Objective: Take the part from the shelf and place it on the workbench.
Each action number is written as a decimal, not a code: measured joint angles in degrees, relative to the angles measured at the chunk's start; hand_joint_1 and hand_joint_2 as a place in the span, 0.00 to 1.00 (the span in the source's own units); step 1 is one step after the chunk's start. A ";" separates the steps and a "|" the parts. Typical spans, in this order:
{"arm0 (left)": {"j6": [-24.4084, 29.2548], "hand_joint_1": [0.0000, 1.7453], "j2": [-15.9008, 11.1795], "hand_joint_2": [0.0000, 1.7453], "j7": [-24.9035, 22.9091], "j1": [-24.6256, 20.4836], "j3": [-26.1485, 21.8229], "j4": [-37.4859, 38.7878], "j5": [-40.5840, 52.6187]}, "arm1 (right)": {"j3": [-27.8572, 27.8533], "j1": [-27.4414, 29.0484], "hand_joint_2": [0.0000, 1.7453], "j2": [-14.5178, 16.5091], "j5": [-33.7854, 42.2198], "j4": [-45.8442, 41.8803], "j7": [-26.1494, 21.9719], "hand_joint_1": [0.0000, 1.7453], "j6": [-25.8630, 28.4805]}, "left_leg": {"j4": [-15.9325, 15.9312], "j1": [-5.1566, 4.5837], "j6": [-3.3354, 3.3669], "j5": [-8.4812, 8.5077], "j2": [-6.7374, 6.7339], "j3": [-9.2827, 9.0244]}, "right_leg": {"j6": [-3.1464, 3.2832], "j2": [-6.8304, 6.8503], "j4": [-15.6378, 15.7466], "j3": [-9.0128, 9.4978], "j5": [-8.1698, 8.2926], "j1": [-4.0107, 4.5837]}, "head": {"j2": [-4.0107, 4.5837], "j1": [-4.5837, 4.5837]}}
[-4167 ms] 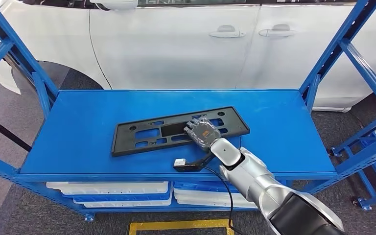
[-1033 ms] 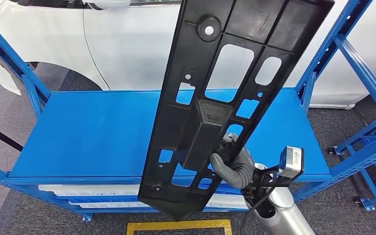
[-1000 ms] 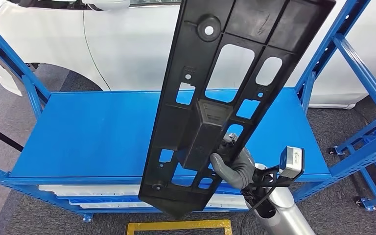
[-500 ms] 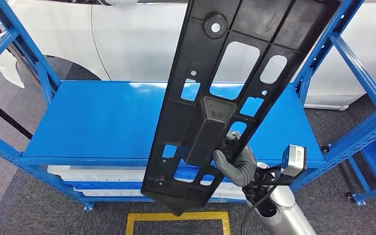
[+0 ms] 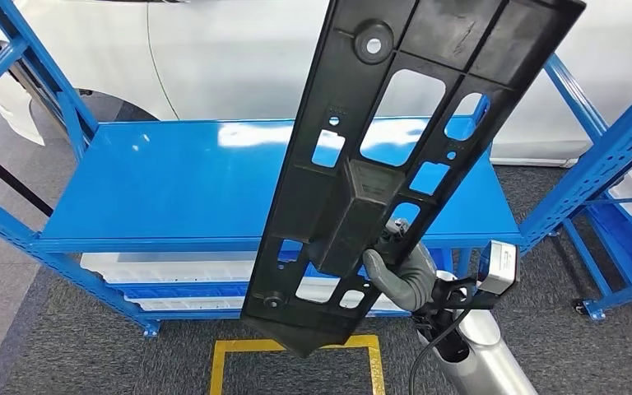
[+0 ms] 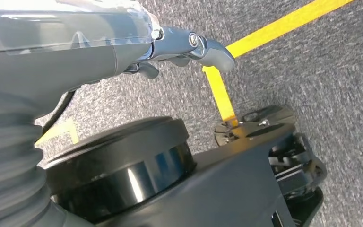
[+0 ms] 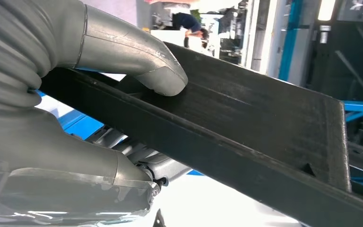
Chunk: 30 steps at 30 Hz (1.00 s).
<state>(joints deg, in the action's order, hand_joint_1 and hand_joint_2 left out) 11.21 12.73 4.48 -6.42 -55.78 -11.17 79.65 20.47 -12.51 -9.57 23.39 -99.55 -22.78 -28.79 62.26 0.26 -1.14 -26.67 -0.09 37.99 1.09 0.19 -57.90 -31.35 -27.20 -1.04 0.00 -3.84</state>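
My right hand (image 5: 401,276) was closed around the part (image 5: 395,156), thumb on one face and fingers behind its long edge, near its middle. The part stood nearly upright in front of me, lifted clear of the shelf (image 5: 173,185), its far end tilted up and to the right.

It looked like a long, flat plate of black moulded plastic with ribs and many cut-out windows, so I judged it light and fairly stiff, though likely to flex a little along its length. Even held near its middle, much of it hung above my grip and would lever against my fingers on any quick turn; my hold right beside the boxy middle block helped to balance it. The plastic seemed matt rather than slick, and in the right wrist view my thumb (image 7: 158,75) pressed flat on its face.

My left hand (image 6: 189,45) hung by my side over the grey floor, holding nothing; how far its fingers were curled I could not tell.

Around me: blue uprights (image 5: 592,156) of a rack on the right, a white car (image 5: 239,49) behind the shelf, yellow floor tape (image 5: 296,350) below. The tall end of the part could catch those uprights as I turned.
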 joint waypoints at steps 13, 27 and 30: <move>0.13 0.00 0.01 1.00 -0.48 0.60 -0.11 -0.01 -0.31 | -0.58 -1.86 1.00 0.15 1.46 1.01 1.60 1.00 0.64 | -6.28 -0.61 2.26 -2.88 -0.01 -11.52 | -1.74 0.24 0.00 -6.82 6.81 0.49 | 0.00 -0.01; 0.11 0.00 0.58 1.00 -0.48 0.35 -0.20 0.01 -0.98 | -0.79 -3.25 1.00 0.20 1.80 2.07 2.60 1.00 0.86 | -3.75 -0.53 1.43 4.96 -0.31 -1.33 | -1.47 -0.27 -0.48 2.33 -2.38 0.39 | 0.00 -0.03; 0.06 0.00 0.64 1.00 -0.55 0.32 -0.26 0.01 -0.99 | -0.77 -3.36 1.00 0.22 1.84 2.12 2.72 1.00 0.89 | -1.56 -0.33 0.49 2.15 -0.12 -0.01 | -0.03 0.05 -0.25 0.65 -0.51 0.11 | 0.00 -0.02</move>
<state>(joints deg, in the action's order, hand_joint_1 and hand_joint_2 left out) 11.27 13.38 3.93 -6.09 -56.04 -11.17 78.65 19.70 -15.87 -9.35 25.23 -97.43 -20.06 -27.90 60.70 -0.07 -0.65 -24.52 -0.21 37.98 1.06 0.25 -58.16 -30.70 -27.71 -0.92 0.00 -3.86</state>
